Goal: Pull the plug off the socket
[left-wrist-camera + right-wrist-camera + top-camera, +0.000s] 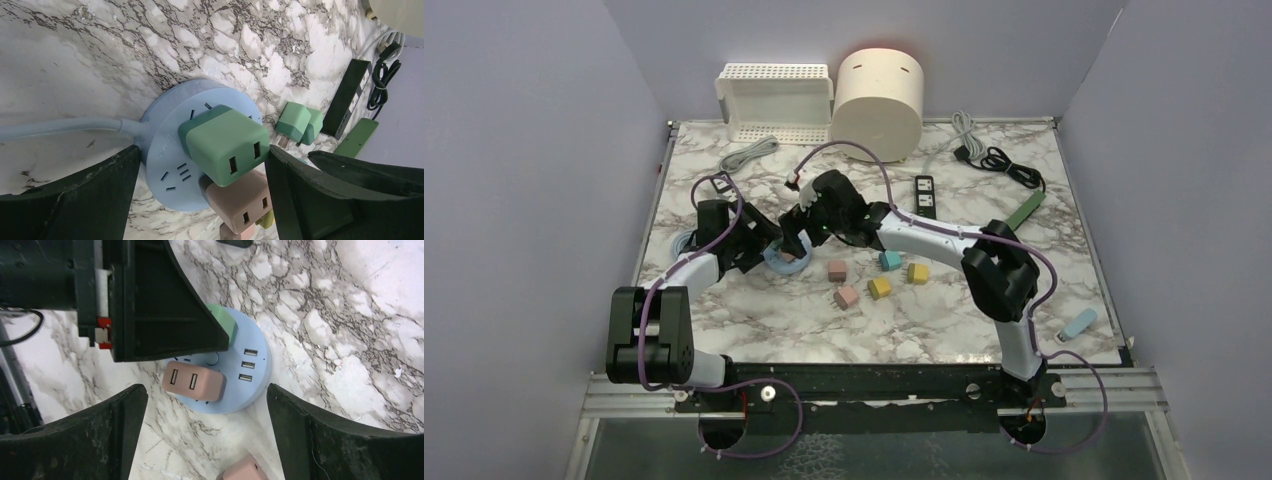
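A round blue socket (781,262) lies on the marble table, with a green plug (225,145) and a pink plug (240,202) stuck in it. My left gripper (200,152) is open and straddles the green plug; its right finger (310,200) is at the plug's edge and its left finger (65,200) stands apart. My right gripper (206,400) is open just above the socket (250,385), with the pink plug (194,381) between its fingers' line. The left gripper's finger (160,305) hides most of the green plug (226,322) there.
Several loose plugs lie right of the socket: pink (837,270), teal (890,260), yellow (880,287). A black power strip (925,196), green strip (1024,212), black cable (1004,165), grey cable (749,153), white basket (774,95) and cream drum (879,100) sit further back.
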